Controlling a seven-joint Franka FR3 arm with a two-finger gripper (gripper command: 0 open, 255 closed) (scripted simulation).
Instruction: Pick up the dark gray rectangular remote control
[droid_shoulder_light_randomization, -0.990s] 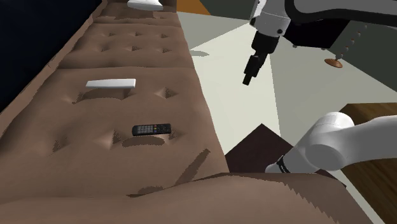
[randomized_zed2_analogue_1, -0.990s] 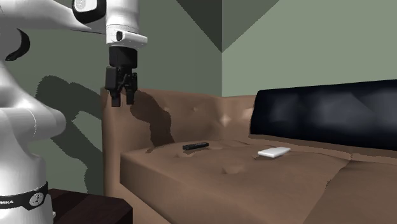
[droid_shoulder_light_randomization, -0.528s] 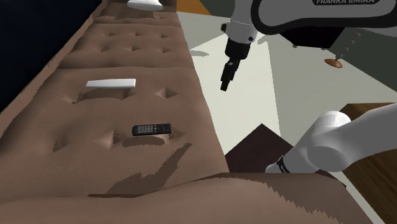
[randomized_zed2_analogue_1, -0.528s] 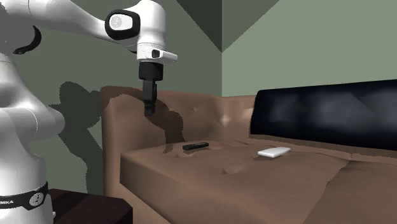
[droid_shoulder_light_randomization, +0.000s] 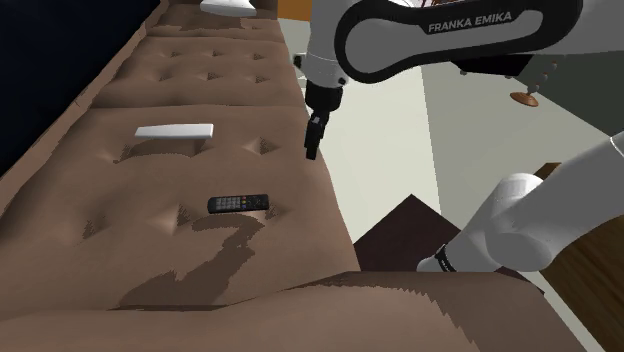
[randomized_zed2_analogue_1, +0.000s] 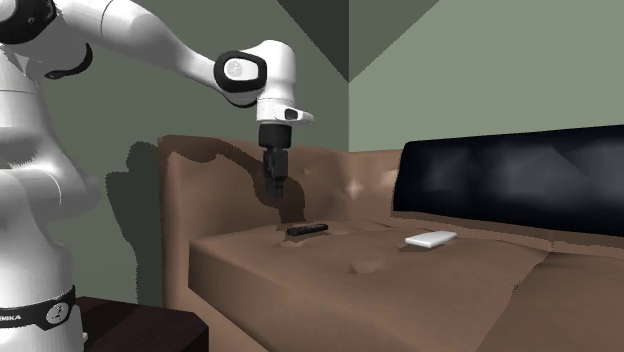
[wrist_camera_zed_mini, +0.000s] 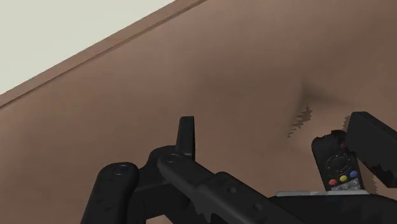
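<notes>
Three coloured buttons (wrist_camera_zed_mini: 343, 180) on remote (wrist_camera_zed_mini: 333, 159), wrist view.

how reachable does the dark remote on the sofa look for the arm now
Probably yes: the black gripper hangs above the brown sofa seat, just aside of the dark rectangular remote control; nothing lies between them.

Between the tool (droid_shoulder_light_randomization: 310, 152) and the dark remote (droid_shoulder_light_randomization: 238, 203) we see open air over the sofa seat (droid_shoulder_light_randomization: 120, 240); the white remote (droid_shoulder_light_randomization: 175, 132) lies well apart.
</notes>
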